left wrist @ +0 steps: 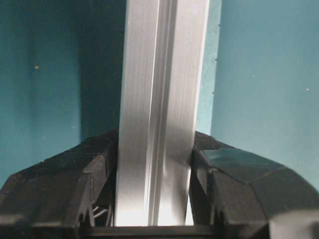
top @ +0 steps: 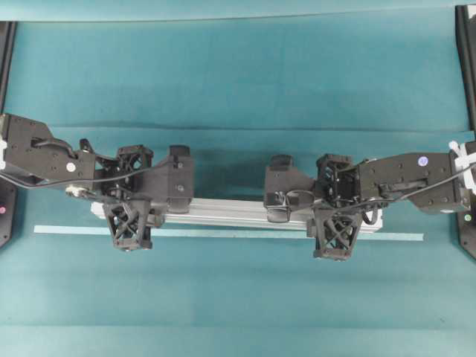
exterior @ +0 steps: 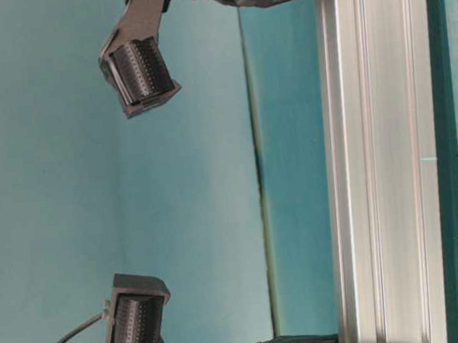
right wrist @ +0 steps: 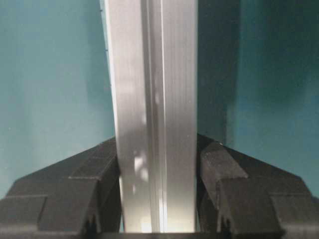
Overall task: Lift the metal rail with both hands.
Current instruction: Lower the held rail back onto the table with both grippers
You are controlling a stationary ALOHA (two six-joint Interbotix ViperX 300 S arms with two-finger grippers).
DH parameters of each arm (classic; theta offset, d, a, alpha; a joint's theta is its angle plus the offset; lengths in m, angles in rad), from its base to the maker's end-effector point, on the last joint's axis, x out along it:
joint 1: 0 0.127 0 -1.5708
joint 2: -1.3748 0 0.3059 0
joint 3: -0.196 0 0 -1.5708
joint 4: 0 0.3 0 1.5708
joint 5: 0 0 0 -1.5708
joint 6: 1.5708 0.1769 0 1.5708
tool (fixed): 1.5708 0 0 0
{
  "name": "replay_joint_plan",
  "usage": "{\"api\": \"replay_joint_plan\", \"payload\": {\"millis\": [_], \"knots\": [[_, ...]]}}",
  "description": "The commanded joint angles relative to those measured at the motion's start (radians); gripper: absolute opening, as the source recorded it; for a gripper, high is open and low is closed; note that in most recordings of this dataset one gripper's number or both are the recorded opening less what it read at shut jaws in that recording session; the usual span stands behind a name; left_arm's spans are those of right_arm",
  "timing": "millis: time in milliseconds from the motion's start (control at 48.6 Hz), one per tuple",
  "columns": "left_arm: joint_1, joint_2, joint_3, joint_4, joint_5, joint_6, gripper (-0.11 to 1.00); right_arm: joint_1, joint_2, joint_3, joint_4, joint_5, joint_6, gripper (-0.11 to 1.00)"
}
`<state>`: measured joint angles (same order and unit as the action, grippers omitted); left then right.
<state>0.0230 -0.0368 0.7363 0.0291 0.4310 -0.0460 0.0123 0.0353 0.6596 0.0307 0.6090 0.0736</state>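
The metal rail (top: pixel 223 212) is a grooved silver bar lying left to right across the middle of the teal table. My left gripper (top: pixel 132 202) is shut on it near its left end, and my right gripper (top: pixel 335 208) is shut on it near its right end. In the left wrist view the rail (left wrist: pixel 159 99) runs up between the black fingers (left wrist: pixel 224 174) of the left gripper (left wrist: pixel 155 159), which press both its sides. The right wrist view shows the same: the rail (right wrist: pixel 152 74) is clamped in the right gripper (right wrist: pixel 158 159). A dark shadow lies beside the rail in both wrist views. The table-level view shows the rail (exterior: pixel 381 166) close up.
A thin pale tape strip (top: pixel 223 233) lies on the cloth just in front of the rail and reaches past both its ends. Black frame posts stand at the far left (top: pixel 6 59) and far right (top: pixel 467 59) edges. Both arm bodies stretch in from the sides.
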Motion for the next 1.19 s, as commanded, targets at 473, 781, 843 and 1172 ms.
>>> {"api": "replay_joint_plan", "payload": {"millis": [473, 781, 843, 1172], "knots": [[-0.023, -0.002, -0.002, 0.002, -0.041, -0.058, 0.36, 0.0, 0.026, -0.005, 0.003, -0.051, 0.005, 0.38], [-0.023, 0.026, 0.0, 0.002, -0.074, -0.066, 0.36, -0.003, 0.034, -0.003, 0.002, -0.061, 0.005, 0.38], [-0.023, 0.029, 0.0, 0.002, -0.08, -0.064, 0.36, -0.006, 0.034, -0.002, 0.003, -0.06, 0.005, 0.38], [-0.021, 0.034, 0.009, 0.0, -0.141, -0.061, 0.36, -0.012, 0.034, 0.008, 0.002, -0.061, 0.003, 0.38]]}}
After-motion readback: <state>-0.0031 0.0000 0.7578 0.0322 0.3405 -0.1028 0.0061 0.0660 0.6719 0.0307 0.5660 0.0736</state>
